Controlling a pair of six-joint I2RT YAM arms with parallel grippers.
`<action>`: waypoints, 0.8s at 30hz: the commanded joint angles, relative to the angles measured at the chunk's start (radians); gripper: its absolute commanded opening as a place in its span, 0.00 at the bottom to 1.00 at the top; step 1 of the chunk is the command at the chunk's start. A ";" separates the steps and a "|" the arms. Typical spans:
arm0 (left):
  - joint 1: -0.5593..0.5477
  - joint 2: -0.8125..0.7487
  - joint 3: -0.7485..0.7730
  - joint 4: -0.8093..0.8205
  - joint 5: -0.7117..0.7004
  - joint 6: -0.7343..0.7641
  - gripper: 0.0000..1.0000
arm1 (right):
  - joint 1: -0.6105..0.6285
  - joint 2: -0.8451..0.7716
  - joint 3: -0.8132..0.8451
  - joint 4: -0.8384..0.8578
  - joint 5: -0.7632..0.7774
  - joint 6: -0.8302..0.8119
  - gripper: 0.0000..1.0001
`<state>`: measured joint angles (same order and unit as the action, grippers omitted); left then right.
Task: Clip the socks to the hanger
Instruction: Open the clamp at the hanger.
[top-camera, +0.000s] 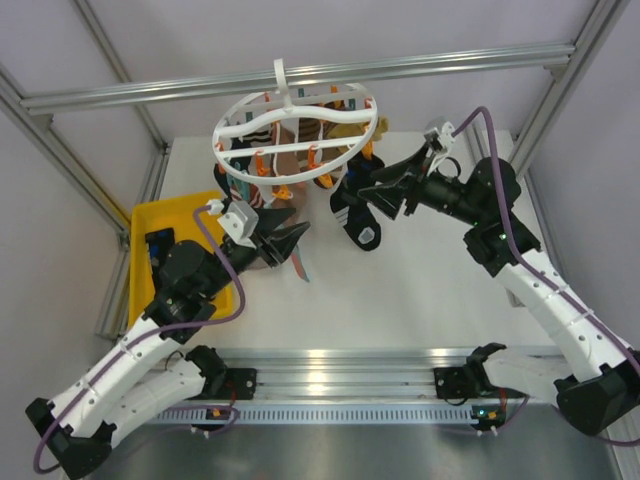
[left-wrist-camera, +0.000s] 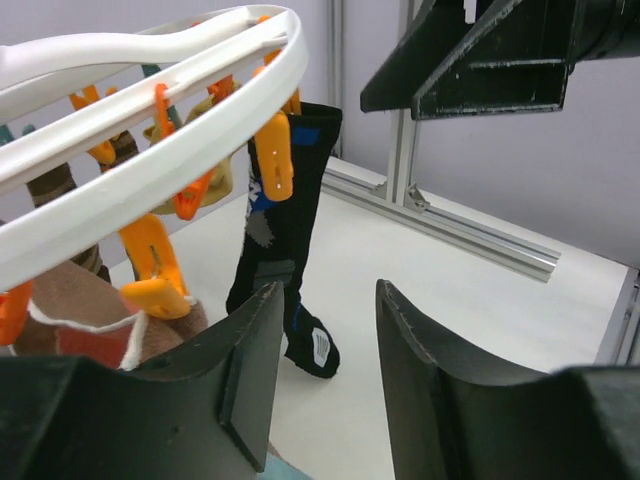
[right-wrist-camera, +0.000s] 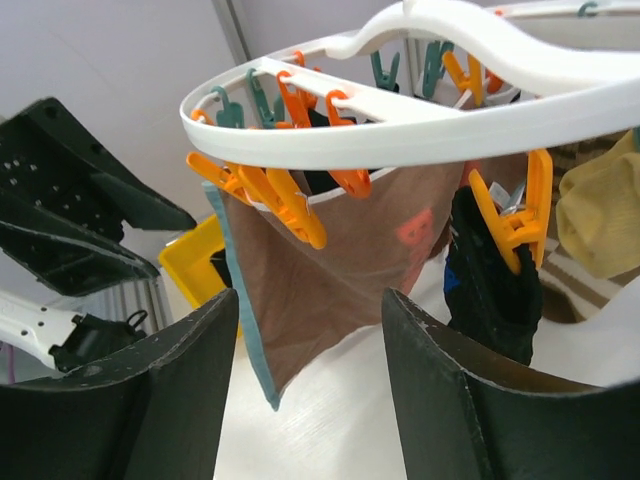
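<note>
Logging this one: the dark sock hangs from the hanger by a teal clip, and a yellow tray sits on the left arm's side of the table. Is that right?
Not quite. The clip holding the dark sock on the hanger is orange, not teal, as the left wrist view shows plainly. The yellow tray does sit on the left arm's side of the table.

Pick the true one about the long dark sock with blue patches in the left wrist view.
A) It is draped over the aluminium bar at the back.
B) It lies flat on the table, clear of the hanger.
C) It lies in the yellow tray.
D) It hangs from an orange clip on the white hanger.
D: the dark sock hangs straight down from an orange clip fixed under the ring of the hanger.
</note>
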<state>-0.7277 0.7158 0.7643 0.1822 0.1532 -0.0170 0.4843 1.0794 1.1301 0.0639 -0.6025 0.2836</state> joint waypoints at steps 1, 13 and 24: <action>0.057 -0.024 0.061 -0.039 0.085 -0.064 0.49 | 0.023 0.010 -0.007 0.073 0.010 0.017 0.58; 0.346 -0.133 0.156 -0.177 0.146 -0.208 0.56 | 0.028 -0.091 -0.104 0.040 0.038 -0.015 0.57; 0.490 -0.205 0.109 -0.218 0.340 -0.279 0.53 | 0.042 -0.064 -0.090 0.086 0.099 -0.047 0.51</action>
<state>-0.2436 0.5068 0.8860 -0.0483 0.3599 -0.2832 0.5053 1.0000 1.0187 0.0795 -0.5385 0.2573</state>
